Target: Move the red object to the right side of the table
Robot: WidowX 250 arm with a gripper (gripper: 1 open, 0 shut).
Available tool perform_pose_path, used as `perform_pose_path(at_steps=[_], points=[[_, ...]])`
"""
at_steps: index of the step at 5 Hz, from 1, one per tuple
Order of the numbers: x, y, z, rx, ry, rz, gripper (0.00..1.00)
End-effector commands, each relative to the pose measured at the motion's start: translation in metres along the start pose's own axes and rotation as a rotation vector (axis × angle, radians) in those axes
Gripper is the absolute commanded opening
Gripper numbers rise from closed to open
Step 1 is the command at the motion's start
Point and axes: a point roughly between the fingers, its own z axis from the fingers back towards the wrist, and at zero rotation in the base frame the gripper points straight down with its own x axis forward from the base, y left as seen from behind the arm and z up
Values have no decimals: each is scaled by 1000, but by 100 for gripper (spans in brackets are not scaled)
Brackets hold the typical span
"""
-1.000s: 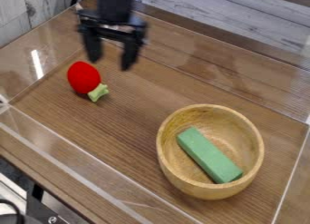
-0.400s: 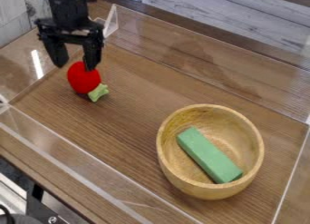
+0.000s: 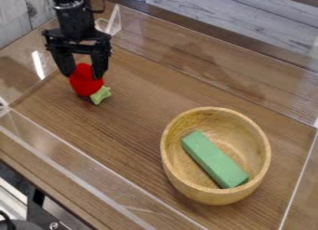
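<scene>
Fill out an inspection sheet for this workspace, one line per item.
Surface: brown wood-grain tabletop, low clear walls along its edges
Job's things: red toy strawberry with a light green cap, on the left part of the tabletop
Clutter: round wooden bowl at lower right, green block inside it
Gripper: open, fingers down around the strawberry; contact cannot be told
Cables: dark cabling at the lower left, outside the wall
Surroundings: nothing else identifiable

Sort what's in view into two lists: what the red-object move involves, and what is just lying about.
Part of the job:
- red strawberry with its green cap
- brown tabletop
- gripper, open at the strawberry

Just lying about:
- round wooden bowl
- green block inside the bowl
</scene>
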Motion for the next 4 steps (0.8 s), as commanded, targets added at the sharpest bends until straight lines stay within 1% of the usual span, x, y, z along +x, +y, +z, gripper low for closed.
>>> perform_pose_path(at_steps=[1, 2, 3, 4], points=[[11, 8, 9, 8, -57, 24, 100], [16, 12, 8, 0, -78, 36, 100], [22, 16, 7, -4, -89, 46, 100], [26, 17, 5, -9, -93, 56, 100]])
